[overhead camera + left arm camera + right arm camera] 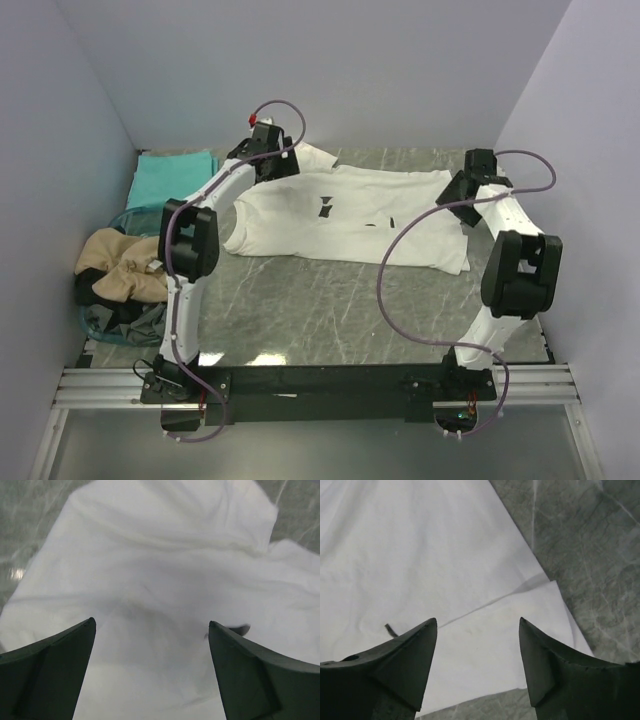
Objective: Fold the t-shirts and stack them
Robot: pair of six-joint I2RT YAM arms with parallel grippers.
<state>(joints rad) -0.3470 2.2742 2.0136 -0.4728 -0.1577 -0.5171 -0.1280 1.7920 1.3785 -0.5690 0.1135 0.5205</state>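
Overhead and wrist views, read left to right. At the far left, a teal t-shirt (175,176) lies folded flat on the marble table (330,310) against the back corner. Nearer the arms, a tan t-shirt (118,262) sits bunched in a clear bin (98,326), with dark cloth beneath it.

The left gripper (152,624) hangs over the far left end of the white t-shirt (350,222). Its jaws stand wide apart. Rumpled white cloth lies below and ahead of the gap, and nothing is pinched between the fingers (60,665).

The white t-shirt is spread across the far middle of the table, black chest marks facing up, reaching from one gripper to the other.

The right gripper (477,621) hangs over the right end of the same shirt. Its jaws are also apart, with no cloth clamped. Below the gap lies a flat corner of the shirt where one layer overlaps another; bare table shows to the right and at the near edge. A small dark mark sits just beside the left finger.
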